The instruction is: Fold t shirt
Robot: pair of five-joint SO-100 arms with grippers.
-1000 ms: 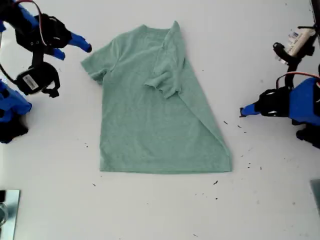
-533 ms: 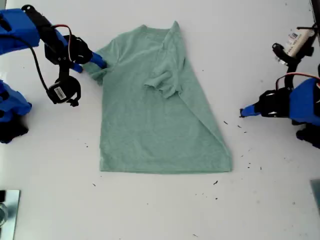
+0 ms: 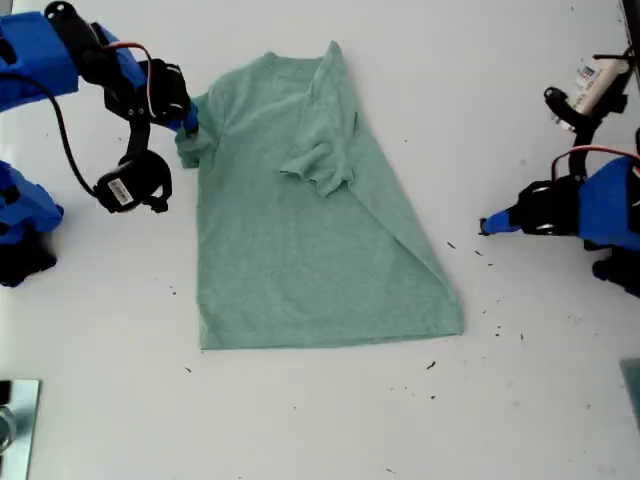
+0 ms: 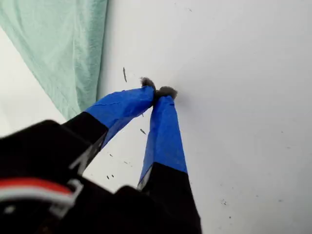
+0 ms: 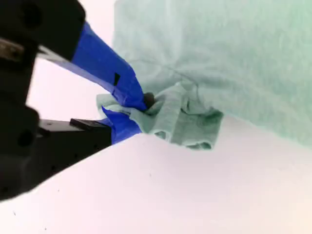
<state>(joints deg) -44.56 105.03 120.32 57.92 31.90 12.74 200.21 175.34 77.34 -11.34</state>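
— Sage-green cloth fills the middle of the white table [image 3: 300, 420]. Starting at the exterior view's left, what do you see?

— My second gripper [image 3: 188, 124] sits at the far left of that view, right on the t shirt [image 3: 300, 250]. Its blue jaws are clamped on the sleeve; in the second wrist view the cloth is bunched into a crumpled wad between the fingertips [image 5: 131, 97].

— So the garment lies to the right of that gripper in the exterior view?

— Yes, it spreads away from the pinched sleeve toward the middle and the near edge. The collar points to the far side and the hem lies near. The other sleeve is folded in over the chest, and that side of the body runs in a slanted fold down to the near right corner of the hem.

— And at the exterior view's right?

— My first gripper [image 3: 486, 226] rests low over bare table, well apart from the shirt, beyond the slanted fold. In the first wrist view its taped tips [image 4: 157, 92] meet, pressed together with no cloth between them; only a strip of the shirt shows beyond them.

— Anything else?

— Dark specks [image 3: 497, 318] dot the table near the hem's right corner.
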